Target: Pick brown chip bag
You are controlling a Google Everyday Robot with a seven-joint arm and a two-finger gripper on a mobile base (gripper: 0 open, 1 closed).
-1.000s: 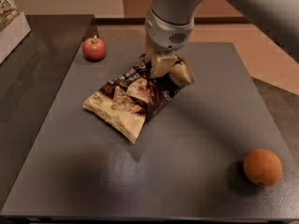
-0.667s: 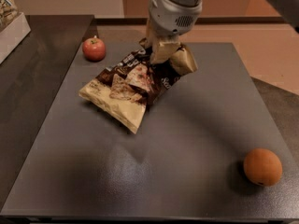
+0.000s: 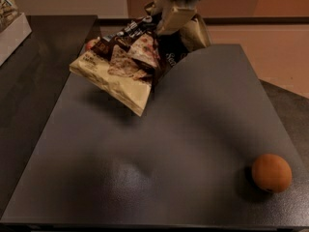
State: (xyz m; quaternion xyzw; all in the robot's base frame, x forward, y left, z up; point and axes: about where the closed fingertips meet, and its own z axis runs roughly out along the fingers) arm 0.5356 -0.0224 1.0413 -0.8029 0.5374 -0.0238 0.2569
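gripper [image 3: 186, 25]: far middle | fingers [image 3: 173, 16] hold brown chip bag [image 3: 120, 66] tight, up off the counter [image 3: 169, 144] | orange [image 3: 271, 173]: near right

Observed change: the arm's cream two-finger tool [image 3: 182, 27] has risen from just above the dark grey flat worktop [image 3: 174, 149] to the top edge of the view, where its upper housing is now cut off. The flat, crinkly brown chip bag [image 3: 126, 64], which earlier rested its lower cream end on the worktop, now hangs tilted from the tool's closed grip. It appears fully clear of the surface and casts a shadow beneath. Its upper corner now covers most of the small red apple [image 3: 90, 44].
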